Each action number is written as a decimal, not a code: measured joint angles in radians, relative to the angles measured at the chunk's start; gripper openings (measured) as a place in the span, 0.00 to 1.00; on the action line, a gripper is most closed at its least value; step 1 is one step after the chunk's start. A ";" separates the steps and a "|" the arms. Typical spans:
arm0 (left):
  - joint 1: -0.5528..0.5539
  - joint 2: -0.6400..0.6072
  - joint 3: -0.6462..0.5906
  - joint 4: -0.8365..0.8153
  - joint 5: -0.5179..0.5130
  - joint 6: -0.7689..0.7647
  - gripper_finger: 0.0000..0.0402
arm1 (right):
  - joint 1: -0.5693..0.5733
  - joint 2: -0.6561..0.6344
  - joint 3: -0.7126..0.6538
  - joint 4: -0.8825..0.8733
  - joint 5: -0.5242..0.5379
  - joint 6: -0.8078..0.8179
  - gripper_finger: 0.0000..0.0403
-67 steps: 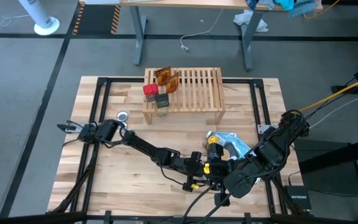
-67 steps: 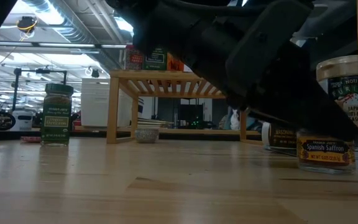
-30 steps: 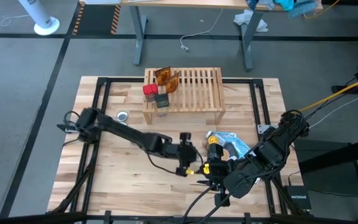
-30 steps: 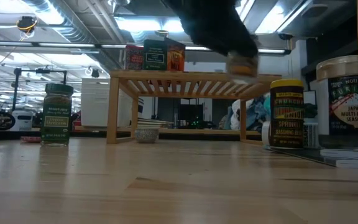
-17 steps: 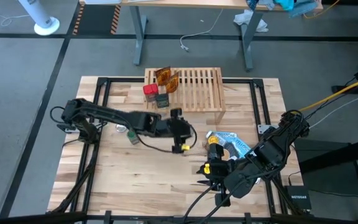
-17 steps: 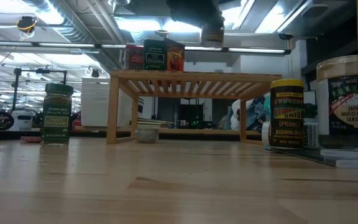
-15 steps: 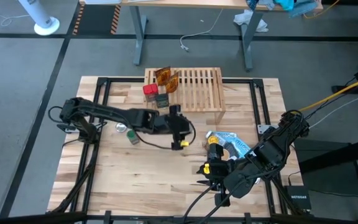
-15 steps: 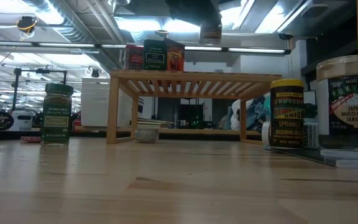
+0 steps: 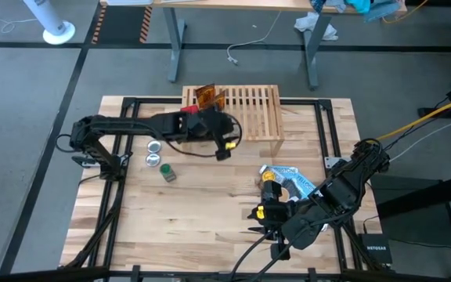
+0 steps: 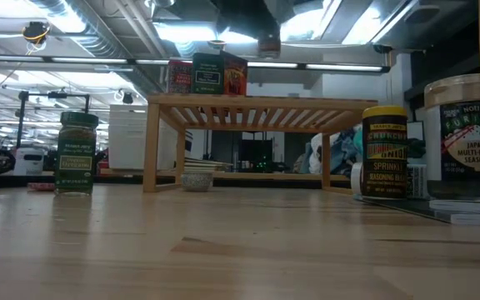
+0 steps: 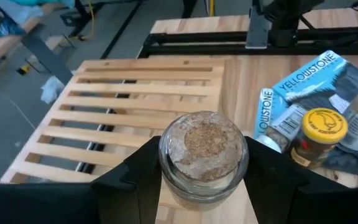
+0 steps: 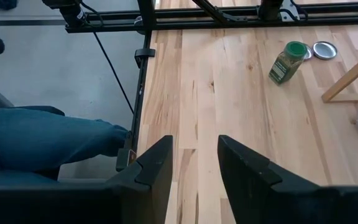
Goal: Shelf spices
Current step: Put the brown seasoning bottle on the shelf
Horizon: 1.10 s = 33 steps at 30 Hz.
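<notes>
From my seat I see a butcher-block tabletop [image 9: 210, 211] on a grey workshop floor, with the slatted wooden shelf [image 9: 249, 110] near its far edge as my landmark. Much is hidden: the left arm covers the shelf's front left corner from above, so the jars there are mostly lost in that view, and from table height the left claw [image 10: 269, 37] is cut off by the top of the picture above the shelf. That claw is pinching a small glass jar [image 11: 202, 155] with a cork-coloured top, fingers [image 11: 143, 171] pressed against its sides, hovering over the slats. The right claw [image 12: 194, 165] sits well in front of the shelf near the tabletop's front edge, fingers spread a little and gripping nothing. A green-capped jar [image 9: 167, 173] stands in front of the shelf's left end beside two silver discs [image 9: 153, 153]. I can read "YELLOWSTONE" on the blue pouch [image 11: 303, 93], "SPRINKLE" on the yellow-capped jar [image 10: 385, 150], and "JAPANESE MULTI-PURPOSE SEASONING" on the big jar [image 10: 465, 133]; other labels are too small.
</notes>
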 joint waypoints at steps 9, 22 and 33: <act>0.110 0.006 0.000 -0.008 0.088 -0.012 0.43 | 0.000 0.000 0.000 0.000 0.000 0.000 0.33; 0.188 0.032 0.000 -0.061 0.167 -0.035 0.43 | 0.000 0.000 0.000 -0.001 0.000 0.000 0.33; 0.188 0.064 0.000 -0.078 0.174 -0.061 0.43 | 0.000 0.000 0.000 0.000 0.000 0.000 0.33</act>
